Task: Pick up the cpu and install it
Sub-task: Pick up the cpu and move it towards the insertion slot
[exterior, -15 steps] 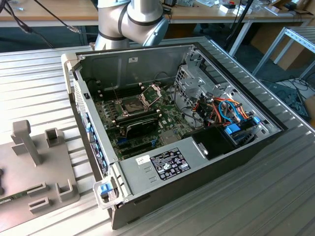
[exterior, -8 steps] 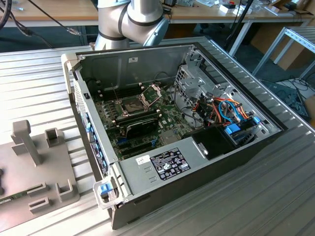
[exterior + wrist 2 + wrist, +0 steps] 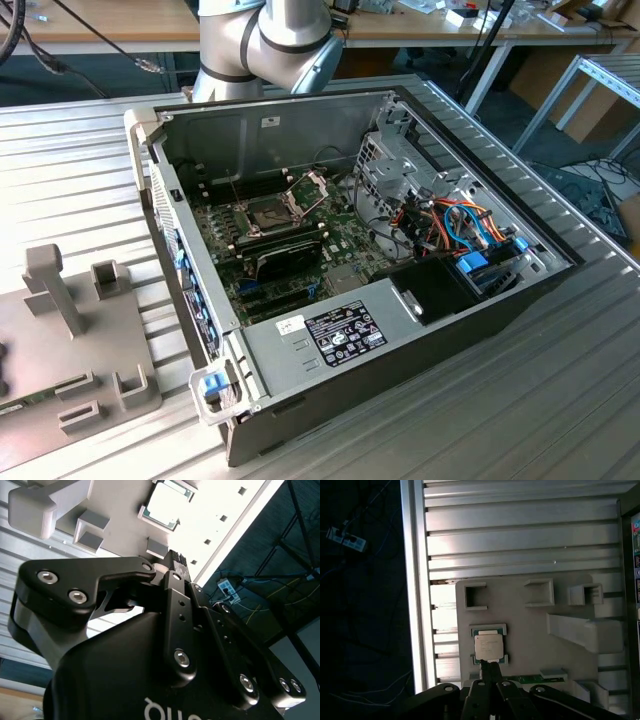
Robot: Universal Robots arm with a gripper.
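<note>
A single cpu (image 3: 489,646) sits seated in a shallow nest on the grey fixture plate (image 3: 530,630), which lies at the lower part of the exterior view's left, beside the open computer case (image 3: 260,130). In both wrist views the gripper (image 3: 490,669) hangs well above the chip with its jaws drawn narrow, nothing held between them. The chip looks light, thin and rigid. Its smooth metal lid is likely slippery, and its underside is probably delicate, so the safest hold appears to be across two opposite bare edges, squarely and with modest force. By count there is one cpu, one gripper, one fixture plate and one case. Inside the case are one green motherboard (image 3: 340,235) and one socket (image 3: 272,213), whose metal frame stands hinged open.
</note>
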